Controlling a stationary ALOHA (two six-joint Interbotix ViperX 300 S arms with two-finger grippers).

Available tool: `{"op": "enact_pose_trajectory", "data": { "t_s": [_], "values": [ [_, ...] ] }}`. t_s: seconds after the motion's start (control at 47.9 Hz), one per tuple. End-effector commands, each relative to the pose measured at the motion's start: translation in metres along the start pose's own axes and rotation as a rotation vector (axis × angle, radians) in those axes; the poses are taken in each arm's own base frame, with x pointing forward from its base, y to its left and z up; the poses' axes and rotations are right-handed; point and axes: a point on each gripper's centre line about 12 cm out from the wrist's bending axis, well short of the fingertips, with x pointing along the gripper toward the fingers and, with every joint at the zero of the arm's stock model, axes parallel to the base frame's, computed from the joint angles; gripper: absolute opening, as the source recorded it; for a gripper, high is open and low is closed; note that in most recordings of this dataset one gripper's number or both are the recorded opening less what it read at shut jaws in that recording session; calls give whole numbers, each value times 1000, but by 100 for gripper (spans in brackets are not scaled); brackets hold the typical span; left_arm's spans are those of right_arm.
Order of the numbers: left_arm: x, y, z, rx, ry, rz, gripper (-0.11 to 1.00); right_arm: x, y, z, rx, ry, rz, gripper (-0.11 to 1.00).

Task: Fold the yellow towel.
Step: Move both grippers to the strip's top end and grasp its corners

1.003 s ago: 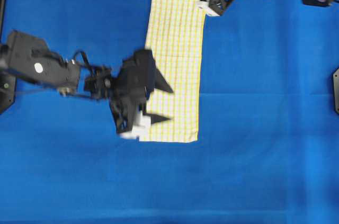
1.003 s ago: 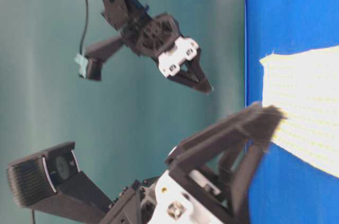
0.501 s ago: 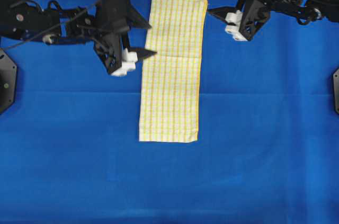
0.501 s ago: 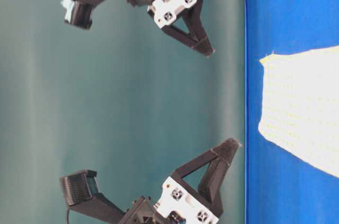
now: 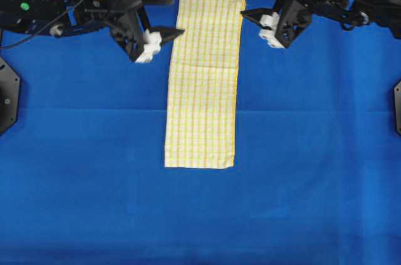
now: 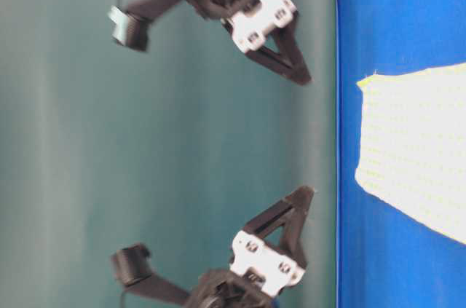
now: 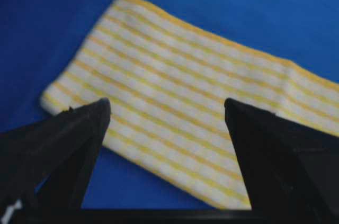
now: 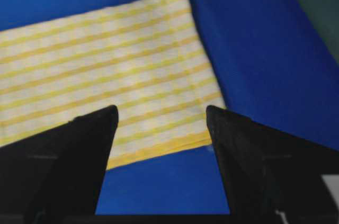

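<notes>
Your blue cloth (image 5: 301,152) fills nearly the whole overhead frame, lying flat with a faint crease line running across its middle.

On it, centre of the frame and reaching up to the top edge, you have the towel (image 5: 203,77): a long narrow strip, folded, running top to bottom, its lower end square and flat. A light crease crosses it about a third of the way down. In the table-level view the towel (image 6: 415,148) shows at the right, flat on the blue.

Your left arm (image 5: 56,11) comes in from the upper left. Its gripper (image 5: 169,17) sits just left of the towel's upper part, jaws spread wide and holding nothing; from its wrist camera you look between the two fingers (image 7: 63,144) at the towel (image 7: 180,107) beyond.

Your right arm (image 5: 357,5) enters at the upper right. Its gripper (image 5: 247,5) is just beside the towel's top right corner, jaws likewise wide and empty, clear of the cloth in the table-level view.
</notes>
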Motion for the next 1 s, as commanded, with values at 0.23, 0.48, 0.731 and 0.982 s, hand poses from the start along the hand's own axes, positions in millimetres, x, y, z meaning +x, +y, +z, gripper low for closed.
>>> {"op": "enact_pose_trajectory", "data": {
  "t_s": [0.23,0.48,0.731,0.982],
  "values": [
    [40,42,-13,-49,0,96,84,45,-25,-3,68,24,-66,70],
    [69,52,-27,-59,14,115,84,69,-35,-17,87,74,-88,70],
    [81,62,-34,-70,30,132,79,75,-37,-22,89,78,-94,69],
    [87,60,-40,-63,46,128,25,78,-36,-21,76,66,-94,44]
  ]
}}
